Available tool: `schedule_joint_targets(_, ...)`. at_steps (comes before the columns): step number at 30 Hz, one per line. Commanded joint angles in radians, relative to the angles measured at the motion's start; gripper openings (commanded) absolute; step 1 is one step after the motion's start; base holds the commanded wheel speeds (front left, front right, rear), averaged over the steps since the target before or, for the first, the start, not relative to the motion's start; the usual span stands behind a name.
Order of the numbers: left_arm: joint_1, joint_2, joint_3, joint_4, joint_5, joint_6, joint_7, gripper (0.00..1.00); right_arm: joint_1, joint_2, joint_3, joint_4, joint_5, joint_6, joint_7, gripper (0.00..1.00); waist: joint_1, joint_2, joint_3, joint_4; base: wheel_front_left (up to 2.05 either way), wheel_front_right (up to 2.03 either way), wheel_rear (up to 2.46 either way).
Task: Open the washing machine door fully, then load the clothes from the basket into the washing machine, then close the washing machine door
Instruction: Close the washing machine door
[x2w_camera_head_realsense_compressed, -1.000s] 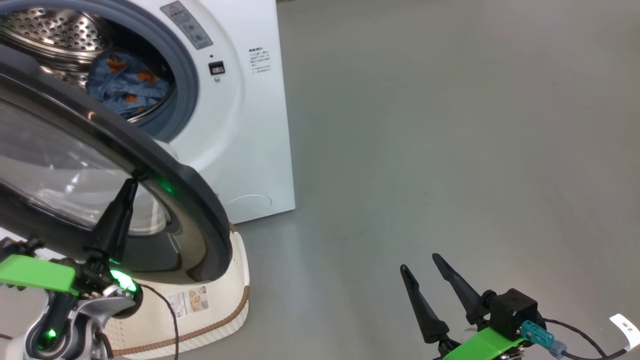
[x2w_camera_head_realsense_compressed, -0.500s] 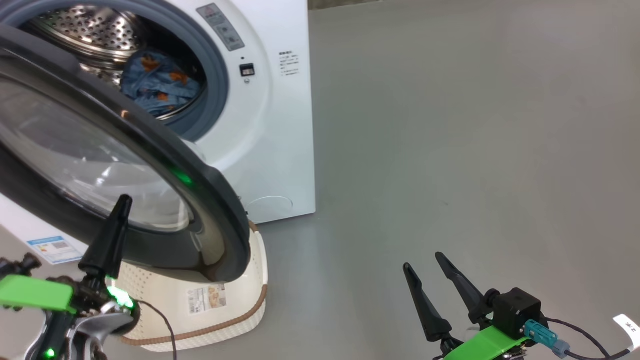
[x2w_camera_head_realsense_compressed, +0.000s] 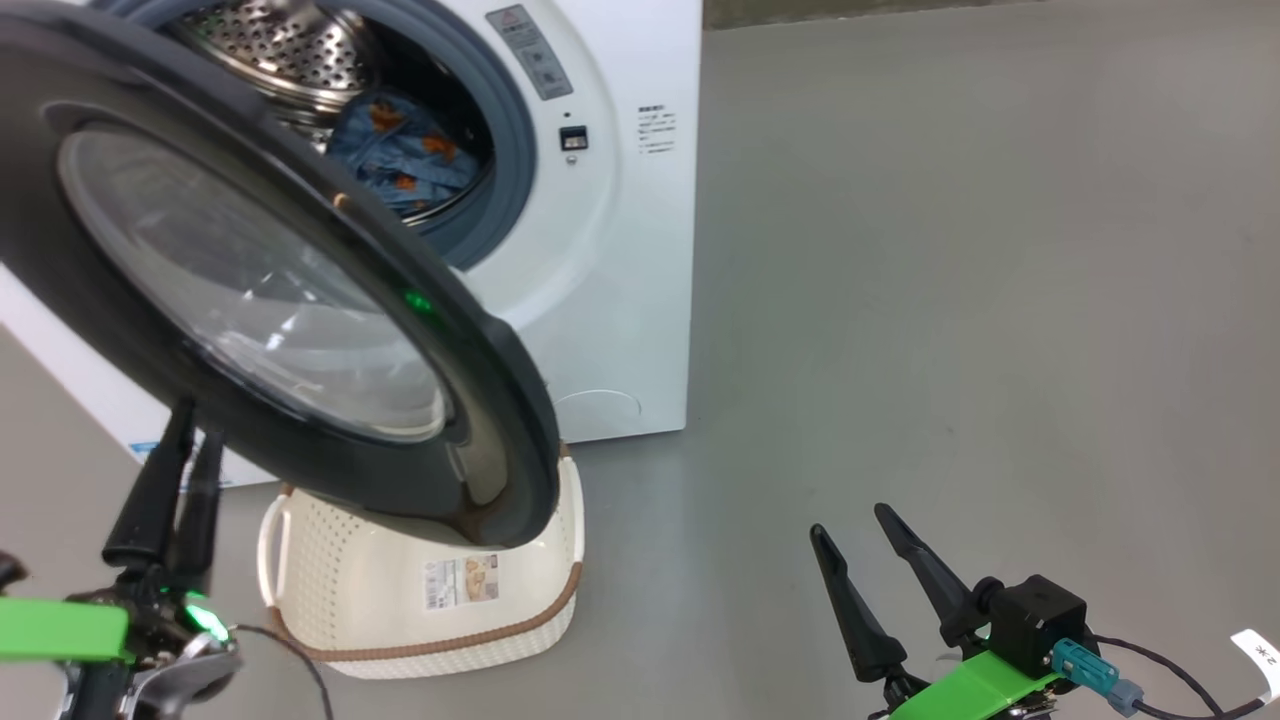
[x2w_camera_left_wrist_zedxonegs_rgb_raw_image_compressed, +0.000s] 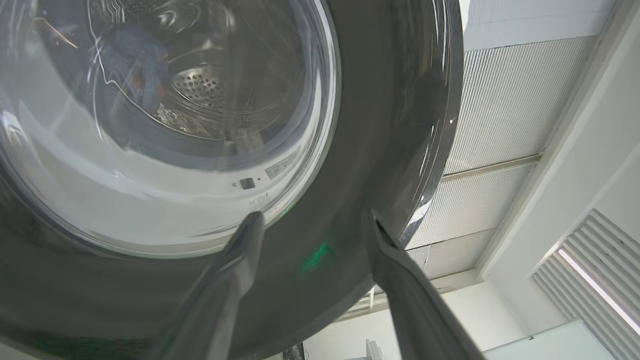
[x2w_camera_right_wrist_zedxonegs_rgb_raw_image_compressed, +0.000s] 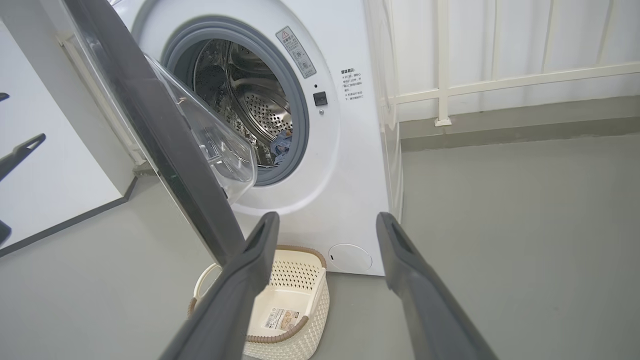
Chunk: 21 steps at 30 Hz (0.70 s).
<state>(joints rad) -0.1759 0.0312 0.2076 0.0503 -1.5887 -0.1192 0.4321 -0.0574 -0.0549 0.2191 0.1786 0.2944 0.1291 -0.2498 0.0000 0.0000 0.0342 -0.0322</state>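
One unreadable label inside the basket; left gripper and right gripper jaws spread.

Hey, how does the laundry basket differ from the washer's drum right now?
The basket is cream plastic with a brown rim; the drum is shiny steel. The basket sits on the floor opening upward; the drum faces out sideways from the washing machine. The basket's visible bottom carries just a label, while the drum holds the blue clothes. Both are perforated.
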Motion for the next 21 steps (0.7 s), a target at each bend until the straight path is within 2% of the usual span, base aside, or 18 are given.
schedule_joint_targets(1,-0.001,0.024,0.035,-0.04,0.026,-0.011,-0.014,1.0,0.0,0.005,0.024,-0.026,0.007,0.002,-0.012,1.0,0.0,0.0,0.0,0.01,0.0,0.0,0.0)
schedule_joint_targets(5,0.02,0.051,0.017,-0.102,0.124,-0.011,-0.092,1.0,-0.004,0.005,0.022,-0.028,0.006,0.002,-0.012,1.0,0.0,0.0,0.004,0.022,0.0,0.0,0.0)
schedule_joint_targets(9,0.045,0.101,-0.045,-0.15,0.216,-0.011,-0.193,1.0,-0.005,0.005,0.022,-0.03,0.004,0.002,-0.012,1.0,0.0,0.0,0.008,0.029,0.0,0.0,0.0)
schedule_joint_targets(15,0.086,0.219,-0.191,-0.177,0.34,-0.011,-0.423,1.0,-0.011,0.005,0.027,-0.03,0.001,0.002,-0.012,1.0,0.0,0.0,0.01,0.029,0.0,0.0,0.0)
schedule_joint_targets(21,0.128,0.357,-0.357,-0.125,0.462,-0.011,-0.653,1.0,-0.01,0.005,0.026,-0.033,-0.003,0.002,-0.012,1.0,0.0,0.0,0.007,0.029,0.0,0.0,0.0)
